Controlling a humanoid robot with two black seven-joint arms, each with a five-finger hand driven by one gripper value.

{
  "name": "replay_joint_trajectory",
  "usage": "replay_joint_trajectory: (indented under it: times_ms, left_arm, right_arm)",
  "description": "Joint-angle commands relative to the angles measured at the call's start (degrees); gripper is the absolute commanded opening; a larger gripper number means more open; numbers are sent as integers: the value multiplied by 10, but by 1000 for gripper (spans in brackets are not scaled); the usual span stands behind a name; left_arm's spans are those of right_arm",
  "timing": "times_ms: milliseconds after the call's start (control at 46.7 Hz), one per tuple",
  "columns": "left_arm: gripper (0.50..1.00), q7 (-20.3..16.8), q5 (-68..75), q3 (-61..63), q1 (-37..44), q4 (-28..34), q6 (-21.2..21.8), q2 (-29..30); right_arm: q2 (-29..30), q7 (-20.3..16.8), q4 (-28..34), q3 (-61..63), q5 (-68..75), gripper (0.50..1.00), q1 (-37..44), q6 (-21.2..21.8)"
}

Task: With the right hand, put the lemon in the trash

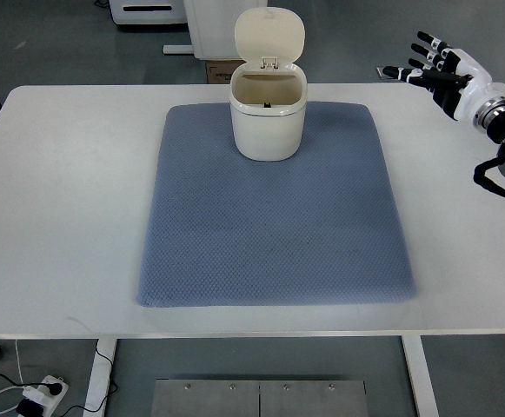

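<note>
**No lemon in sight, right hand empty off to the side**

- Right hand (430,68): up at the far right corner of the tabletop (69,200), fingers spread wide, holding nothing. Arm comes in from the right edge.
- Left hand: not in view.
- Trash bin (268,117): cream, upright, standing on the far middle of the blue mat (274,217). Lid (269,36) flipped up and back, mouth open.
- Lemon: cannot find it. Not on the mat, not on the bare tabletop, not in the hand. What little of the bin's inside shows is only shadowed wall; the bottom is hidden. It may already be in there, or it may not be on the scene at all. Cannot tell which.

Risks, as I judge them:

- If the lemon is already dropped, little can go wrong beyond the arm clipping the raised lid or the bin's rim on any sweep across; the bin looks light and could tip or slide on the mat.
- If the lemon is still missing, the hand has nothing to reach for, and any grasp would close on air.
- The lid stands high and leans back; a low approach from the right could knock it shut.
</note>
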Motion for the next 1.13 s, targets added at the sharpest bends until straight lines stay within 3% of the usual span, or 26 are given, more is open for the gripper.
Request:
replay_joint_trajectory:
  times_ms: [0, 385, 899, 1113]
  left_arm:
    - [1000, 0, 0, 0, 0, 0, 0, 0]
    - [1000, 0, 0, 0, 0, 0, 0, 0]
    - [1000, 0, 0, 0, 0, 0, 0, 0]
    - [1000, 0, 0, 0, 0, 0, 0, 0]
  right_arm:
    - [5, 14, 1, 28, 12, 983, -14, -3]
    - [41, 118, 10, 110, 18, 998, -91, -22]
    - [108, 124, 10, 110, 17, 1000, -147, -20]
    - [149, 168, 10, 142, 17, 1000, -161, -20]
